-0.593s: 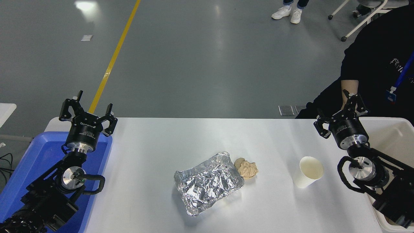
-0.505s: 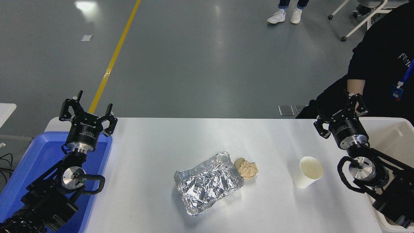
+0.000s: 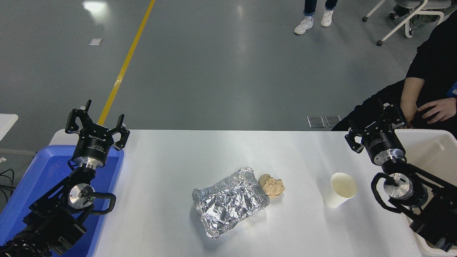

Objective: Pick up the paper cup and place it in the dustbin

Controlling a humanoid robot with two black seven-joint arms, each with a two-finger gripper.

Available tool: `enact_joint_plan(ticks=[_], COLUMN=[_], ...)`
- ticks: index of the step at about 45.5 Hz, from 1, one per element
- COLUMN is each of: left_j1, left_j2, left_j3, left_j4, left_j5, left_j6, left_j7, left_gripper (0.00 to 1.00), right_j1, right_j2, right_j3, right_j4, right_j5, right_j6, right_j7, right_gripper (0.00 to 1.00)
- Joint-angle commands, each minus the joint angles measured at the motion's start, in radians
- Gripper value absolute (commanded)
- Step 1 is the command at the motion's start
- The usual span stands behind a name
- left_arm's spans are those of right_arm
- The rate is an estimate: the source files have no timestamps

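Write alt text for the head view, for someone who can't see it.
A paper cup stands upright on a white table, untouched, with the open right gripper raised beyond it near the dustbin. A foil tray and paper ball lie mid-table; the left gripper is parked over a blue bin.

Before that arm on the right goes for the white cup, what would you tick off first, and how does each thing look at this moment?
1. Paper cup upright on the table, mouth open: ok.
2. Right gripper open and empty: ok.
3. Path from that gripper to the cup free: ok; foil tray and crumpled paper ball lie well to the cup's left.
4. Dustbin at the table's right end, open: ok, though the arm hides much of it.
5. Person's hand beyond the dustbin's far rim, close to the gripper: not ok, watch it.
6. Left gripper parked over the blue bin: ok.
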Motion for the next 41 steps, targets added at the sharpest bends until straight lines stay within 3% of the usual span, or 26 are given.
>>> enact_joint_plan(ticks=[1, 41], left_j1=[0.0, 0.0], left_j2=[0.0, 0.0], left_j3=[0.001, 0.0], left_j4=[0.0, 0.0], left_j5=[0.0, 0.0], left_j6=[0.0, 0.0], left_j7=[0.0, 0.0], left_gripper=[0.98, 0.98], right_j1=[0.013, 0.025], right_j2=[0.007, 0.002], right_j3=[0.0, -0.006], right_j4=[0.002, -0.007], right_j5=[0.0, 0.0], right_j6=[-0.004, -0.01], right_j7=[0.0, -0.002], right_gripper=[1.0, 1.0])
